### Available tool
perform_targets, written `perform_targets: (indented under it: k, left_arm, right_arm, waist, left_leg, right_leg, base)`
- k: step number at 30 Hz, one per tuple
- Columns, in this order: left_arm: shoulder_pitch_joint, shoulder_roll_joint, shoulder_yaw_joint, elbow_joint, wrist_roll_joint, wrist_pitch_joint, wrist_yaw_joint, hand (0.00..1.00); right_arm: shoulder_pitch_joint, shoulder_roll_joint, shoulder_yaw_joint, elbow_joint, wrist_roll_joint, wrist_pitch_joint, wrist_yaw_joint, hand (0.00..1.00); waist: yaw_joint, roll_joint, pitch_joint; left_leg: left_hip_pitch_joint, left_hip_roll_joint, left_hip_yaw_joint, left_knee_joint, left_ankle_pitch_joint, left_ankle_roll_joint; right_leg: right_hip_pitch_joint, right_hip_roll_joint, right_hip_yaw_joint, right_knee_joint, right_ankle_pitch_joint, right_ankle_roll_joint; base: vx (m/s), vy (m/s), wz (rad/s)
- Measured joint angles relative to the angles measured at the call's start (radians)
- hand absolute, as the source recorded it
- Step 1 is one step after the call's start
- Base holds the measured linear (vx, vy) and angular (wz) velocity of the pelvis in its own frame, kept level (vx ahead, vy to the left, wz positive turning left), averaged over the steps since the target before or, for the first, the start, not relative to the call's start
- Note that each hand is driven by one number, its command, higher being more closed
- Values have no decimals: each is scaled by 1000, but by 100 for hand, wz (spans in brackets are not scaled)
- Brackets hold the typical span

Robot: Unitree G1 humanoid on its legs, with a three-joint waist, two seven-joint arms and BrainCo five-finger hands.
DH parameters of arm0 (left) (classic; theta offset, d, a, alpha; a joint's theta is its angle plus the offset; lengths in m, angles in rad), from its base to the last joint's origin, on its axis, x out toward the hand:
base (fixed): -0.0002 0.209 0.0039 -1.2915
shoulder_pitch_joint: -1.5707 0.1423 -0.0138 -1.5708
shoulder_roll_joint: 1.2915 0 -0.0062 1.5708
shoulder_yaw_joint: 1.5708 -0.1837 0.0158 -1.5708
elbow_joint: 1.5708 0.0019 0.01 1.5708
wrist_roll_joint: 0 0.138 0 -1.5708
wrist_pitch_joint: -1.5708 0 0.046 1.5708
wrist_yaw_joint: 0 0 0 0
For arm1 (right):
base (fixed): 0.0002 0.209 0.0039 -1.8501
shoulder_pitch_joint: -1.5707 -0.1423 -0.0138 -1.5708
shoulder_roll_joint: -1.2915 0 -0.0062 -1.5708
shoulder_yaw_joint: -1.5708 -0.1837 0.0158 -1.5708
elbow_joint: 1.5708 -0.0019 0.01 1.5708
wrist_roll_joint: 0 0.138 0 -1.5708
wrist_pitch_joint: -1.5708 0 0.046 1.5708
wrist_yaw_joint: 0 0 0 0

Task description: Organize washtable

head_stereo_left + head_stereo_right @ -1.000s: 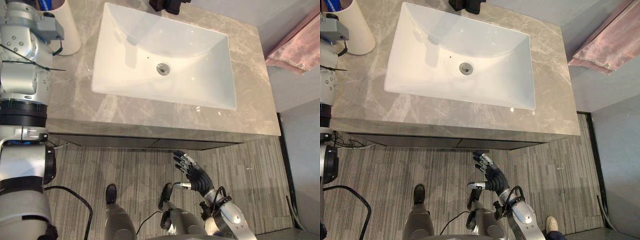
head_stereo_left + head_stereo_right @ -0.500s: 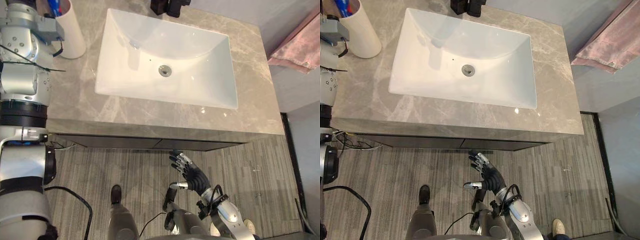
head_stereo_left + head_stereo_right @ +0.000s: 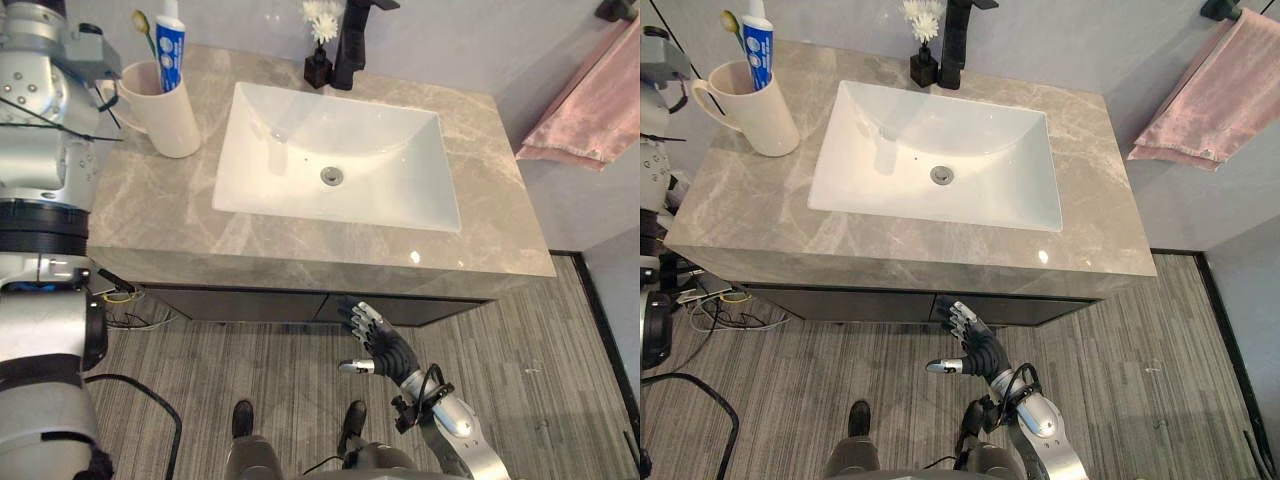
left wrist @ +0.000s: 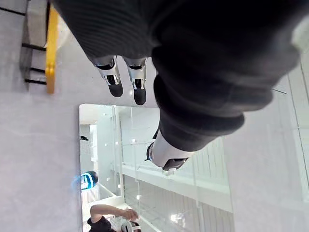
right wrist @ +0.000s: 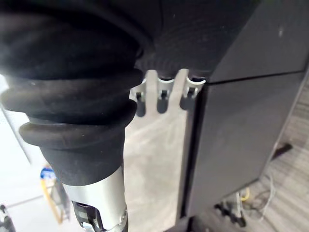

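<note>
The grey marble washtable (image 3: pixel 150 205) holds a white sink (image 3: pixel 290 130). At its back left stands a cream mug (image 3: pixel 170 118) with a toothpaste tube (image 3: pixel 170 45) and a toothbrush (image 3: pixel 143 25) upright in it. My right hand (image 3: pixel 382 347) hangs low in front of the dark cabinet (image 3: pixel 250 302), below the counter edge, open with fingers spread and nothing in it. In the left wrist view my left hand (image 4: pixel 112 77) is raised toward a wall mirror, with straight fingers that hold nothing.
A black faucet (image 3: pixel 352 42) and a small black vase of white flowers (image 3: pixel 319 48) stand behind the sink. A pink towel (image 3: pixel 590 100) hangs on the right wall. Grey plank floor (image 3: pixel 540 340) lies in front of the cabinet.
The camera has tilted up, so the mug, faucet and flowers have come into the picture. My right hand stays low before the cabinet in about the same pose.
</note>
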Motion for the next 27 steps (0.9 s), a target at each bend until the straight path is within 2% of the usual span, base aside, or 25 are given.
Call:
perform_targets:
  k: [1,2,6,9,12,14,16,20,23,27]
  left_arm:
    - [0,21,0,-5,-1,-9,0,0]
    - [0,37,0,-18,-10,-16,1,100]
    - [30,60,32,-119,-28,-33,1,100]
    - [216,63,121,-310,-28,-60,-14,100]
    - [433,54,178,-445,-6,-59,-53,100]
    - [563,4,207,-489,26,-51,-84,100]
    - [678,-86,250,-514,64,-41,-101,100]
    - [789,-211,268,-516,104,1,-112,100]
    - [814,-251,268,-516,119,26,-131,100]
    - [816,-268,268,-510,134,42,-132,100]
  right_arm:
    - [0,0,0,1,0,0,0,0]
    - [0,0,0,5,0,0,0,0]
    - [2,0,-5,11,-1,-1,1,0]
    - [9,0,-21,20,-11,-1,3,0]
    - [26,3,-44,27,-23,-2,21,0]
    - [47,2,-71,27,-46,-2,25,0]
    - [64,3,-104,27,-50,-2,28,0]
    - [65,4,-130,27,-59,-2,24,0]
    - [66,4,-131,27,-62,-2,24,0]
    - [66,3,-135,27,-68,-1,23,0]
  waist:
    - [0,3,-9]
    - [2,5,-18]
    - [3,12,-42]
    - [4,35,-54]
    - [8,51,-65]
    - [10,59,-69]
    - [11,59,-70]
    - [9,59,-70]
    - [7,59,-70]
    - [4,59,-70]
  left_leg:
    - [0,0,-1,0,0,0]
    - [0,0,-2,0,0,0]
    - [4,-4,-7,-13,8,3]
    - [22,-12,-9,-35,16,8]
    - [37,-15,-9,-65,25,10]
    - [39,-16,-18,-89,41,8]
    - [49,-15,-30,-119,60,6]
    - [62,-15,-30,-146,70,7]
    - [68,-15,-29,-159,76,7]
    - [72,-15,-28,-169,79,8]
  right_leg:
    - [0,0,0,0,0,0]
    - [1,0,-1,0,0,0]
    - [3,-3,-17,0,0,0]
    - [14,-10,-24,0,-2,-1]
    - [19,-13,-30,0,-12,-1]
    - [19,-13,-48,0,-17,-2]
    - [20,-10,-56,0,-16,0]
    - [21,-10,-57,0,-15,1]
    - [22,-10,-57,0,-16,2]
    - [21,-10,-57,0,-16,2]
  base:
    - [0,0,0]
    - [0,0,0]
    - [3,-5,4]
    - [8,7,7]
    - [11,-1,8]
    - [10,-15,18]
    - [16,-24,10]
    - [0,0,0]
    - [0,0,0]
    - [0,0,0]
